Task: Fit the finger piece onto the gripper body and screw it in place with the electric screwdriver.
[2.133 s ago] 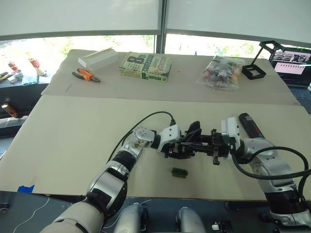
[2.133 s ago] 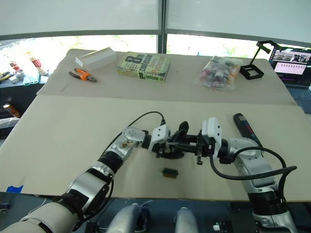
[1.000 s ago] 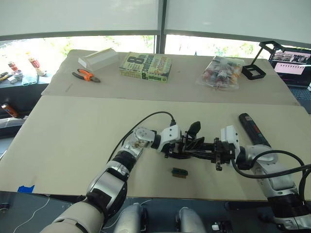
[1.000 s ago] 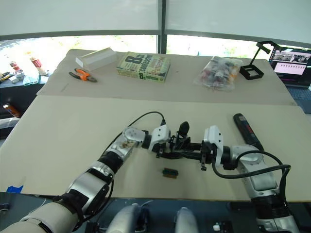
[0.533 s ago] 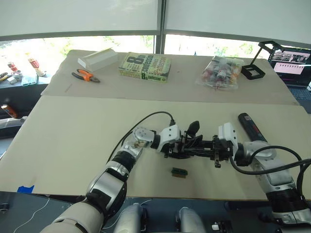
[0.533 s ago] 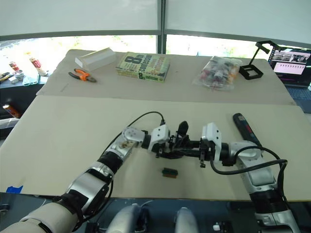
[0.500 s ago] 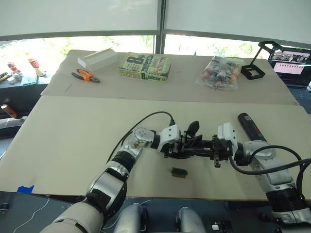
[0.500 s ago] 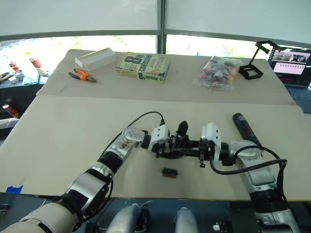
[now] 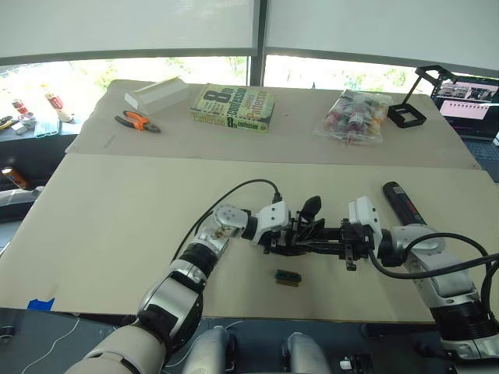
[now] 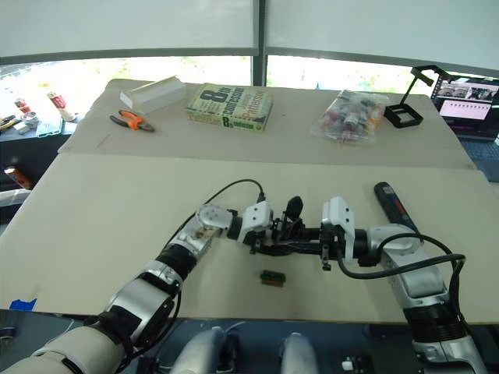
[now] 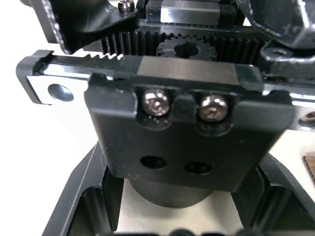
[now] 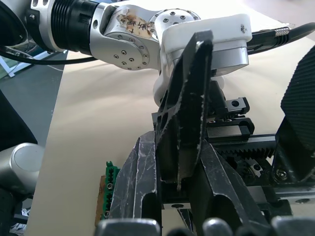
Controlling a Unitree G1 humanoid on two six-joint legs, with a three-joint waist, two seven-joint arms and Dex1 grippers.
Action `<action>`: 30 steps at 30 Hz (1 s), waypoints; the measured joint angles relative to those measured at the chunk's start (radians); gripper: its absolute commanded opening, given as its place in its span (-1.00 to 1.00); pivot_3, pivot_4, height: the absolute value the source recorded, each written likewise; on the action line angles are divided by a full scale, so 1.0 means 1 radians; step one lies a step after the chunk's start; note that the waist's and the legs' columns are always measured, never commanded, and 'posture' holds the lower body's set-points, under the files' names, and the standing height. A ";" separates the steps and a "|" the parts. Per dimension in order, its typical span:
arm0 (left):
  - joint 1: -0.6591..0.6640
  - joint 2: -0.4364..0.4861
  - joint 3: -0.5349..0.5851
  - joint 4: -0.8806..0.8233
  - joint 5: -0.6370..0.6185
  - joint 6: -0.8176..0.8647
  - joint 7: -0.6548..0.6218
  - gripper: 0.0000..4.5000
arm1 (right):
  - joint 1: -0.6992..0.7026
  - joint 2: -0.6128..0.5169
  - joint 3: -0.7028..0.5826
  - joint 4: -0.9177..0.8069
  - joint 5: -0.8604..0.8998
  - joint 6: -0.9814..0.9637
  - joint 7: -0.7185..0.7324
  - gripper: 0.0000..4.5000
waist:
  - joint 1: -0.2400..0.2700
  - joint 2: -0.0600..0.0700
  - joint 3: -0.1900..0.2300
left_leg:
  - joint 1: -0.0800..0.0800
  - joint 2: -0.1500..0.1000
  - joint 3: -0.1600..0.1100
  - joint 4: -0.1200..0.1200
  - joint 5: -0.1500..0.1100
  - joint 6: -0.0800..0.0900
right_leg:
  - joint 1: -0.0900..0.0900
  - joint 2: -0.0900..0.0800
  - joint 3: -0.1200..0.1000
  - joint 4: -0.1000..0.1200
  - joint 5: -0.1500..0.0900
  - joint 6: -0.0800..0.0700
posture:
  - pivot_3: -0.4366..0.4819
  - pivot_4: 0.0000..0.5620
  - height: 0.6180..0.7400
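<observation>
- The right gripper [image 9: 327,235] is clamped on the finger piece [image 12: 184,108]; both fingers [image 12: 140,191] press on its flat sides.
- The piece's long axis runs along those fingers, with its far end towards the left gripper's white housing. Its near end is buried between the fingers.
- The left gripper [image 9: 284,234] holds the gripper body [image 11: 182,113], one finger [image 11: 74,206] on each side of the body's round base.
- The body sits mid-table, between the two grippers, and its pointed finger [image 9: 310,206] sticks up and away from the robot.
- The left wrist view shows the body's toothed rack, a small gear and two screw heads. Where the piece meets the body is hidden behind the fingers.
- A green-topped block [image 9: 287,276] lies just in front of the grippers, near the table's front edge [image 9: 93,310].
- The screwdriver [image 9: 401,202] lies flat beyond the right arm, untouched, its long axis running away from the robot. Its near end is cut off by the arm, and no bit can be made out.
- Bare table lies to the left and behind. A book [image 9: 234,107], pliers [image 9: 138,121] and a bag [image 9: 357,115] sit well apart at the far side.
</observation>
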 measured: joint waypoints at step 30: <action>0.003 0.006 0.008 -0.001 0.002 0.018 0.002 0.04 | -0.082 -0.059 0.053 -0.062 -0.045 0.144 -0.060 -0.84 | -0.002 -0.001 -0.002 | 0.007 0.000 0.000 -0.004 0.000 -0.001 | 0.001 -0.003 0.000 -0.001 0.001 -0.001 | -0.05 -0.47 1.00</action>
